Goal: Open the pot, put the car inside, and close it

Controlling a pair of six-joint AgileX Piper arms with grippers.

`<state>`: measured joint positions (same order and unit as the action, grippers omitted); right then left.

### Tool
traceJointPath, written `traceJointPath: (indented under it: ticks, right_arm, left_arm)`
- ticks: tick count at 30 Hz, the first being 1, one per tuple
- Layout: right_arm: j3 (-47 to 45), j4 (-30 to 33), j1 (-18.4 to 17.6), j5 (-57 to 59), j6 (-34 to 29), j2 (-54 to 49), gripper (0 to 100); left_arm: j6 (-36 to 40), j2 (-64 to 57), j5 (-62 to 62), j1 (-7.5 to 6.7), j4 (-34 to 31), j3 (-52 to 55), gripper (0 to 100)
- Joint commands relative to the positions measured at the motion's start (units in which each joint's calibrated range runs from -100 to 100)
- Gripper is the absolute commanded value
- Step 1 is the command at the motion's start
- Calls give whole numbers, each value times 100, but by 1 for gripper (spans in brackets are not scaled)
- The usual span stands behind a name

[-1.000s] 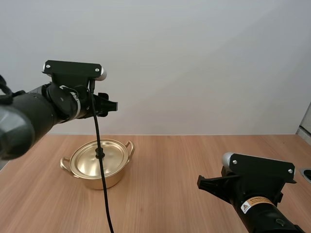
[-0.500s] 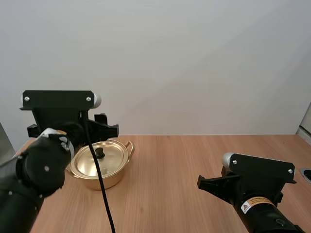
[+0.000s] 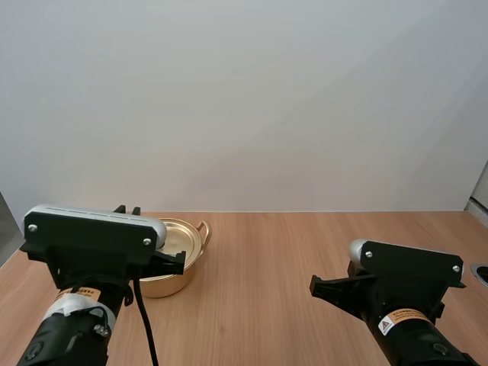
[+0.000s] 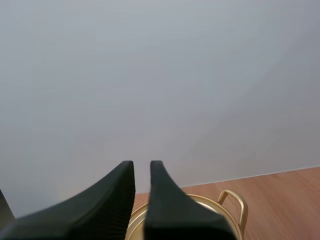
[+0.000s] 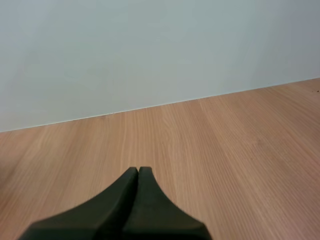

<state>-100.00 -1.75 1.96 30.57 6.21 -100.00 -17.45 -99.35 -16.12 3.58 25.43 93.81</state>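
Note:
A golden pot (image 3: 185, 238) with its lid on stands at the left of the wooden table (image 3: 305, 244); my left arm hides most of it. My left gripper (image 3: 172, 264) is held level well above the table, by the pot. In the left wrist view its fingers (image 4: 142, 167) are drawn almost together with only a thin slit between them and nothing in it, and the pot's rim and one loop handle (image 4: 235, 202) lie just beyond the tips. My right gripper (image 3: 323, 287) rests low at the right, its fingers (image 5: 138, 172) shut into one wedge over bare wood.
Bare wood stretches between the pot and my right arm, and a plain pale wall (image 3: 305, 114) rises behind the table's far edge.
My left arm has drawn back toward the near edge, covering most of the pot. Its fingers have come together. The right arm has not moved.

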Motion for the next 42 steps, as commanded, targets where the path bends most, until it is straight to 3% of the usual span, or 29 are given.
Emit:
traceJointPath:
  ticks: [1,19,25,30,42]
  right_arm:
    - [0,-6,-4,-9,-4,0,0]
    - [0,-6,-4,-9,-4,0,0]
    - [0,-6,-4,-9,-4,0,0]
    - [0,-6,-4,-9,-4,0,0]
    - [0,-6,-4,-9,-4,0,0]
  left_arm:
    - [749,-65,-165,-2,4,7,0]
    - [828,-65,-1845,-2,-195,32,0]
    - [541,-65,-1972,-2,-421,224,0]
    - [541,-65,-1818,-2,93,619,0]
    - [541,-65,-1654,-2,93,619,0]
